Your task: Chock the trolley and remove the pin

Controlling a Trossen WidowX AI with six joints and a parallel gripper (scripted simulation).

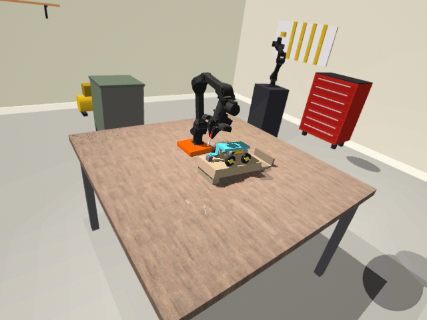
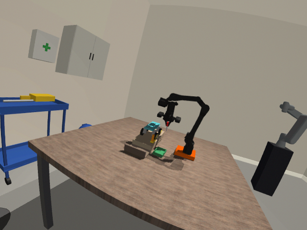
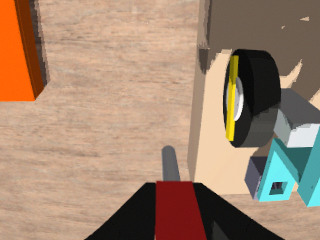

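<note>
My gripper (image 1: 210, 135) (image 2: 167, 122) (image 3: 172, 192) is shut on the stop pin (image 3: 178, 220) (image 1: 209, 137) (image 2: 167, 124). The pin's red head sits between the fingers and its grey shaft points down, clear of the ramp. The gripper hangs above the table beside the uphill end of the wooden ramp (image 1: 220, 172) (image 2: 140, 143) (image 3: 212, 160). The cyan trolley (image 1: 232, 147) (image 2: 151, 126) stands on the ramp; one of its black-and-yellow wheels (image 3: 250, 96) shows in the wrist view. The yellow chock (image 2: 153, 139) sits against the trolley's downhill side. The green tray (image 2: 159, 151) lies on the table next to the ramp.
The arm's orange base plate (image 1: 193, 147) (image 2: 184, 153) (image 3: 16, 27) lies close behind the ramp and the tray. The ramp has a raised lip (image 1: 265, 157) at its low end. A blue cart, cabinets and a red tool chest stand off the table.
</note>
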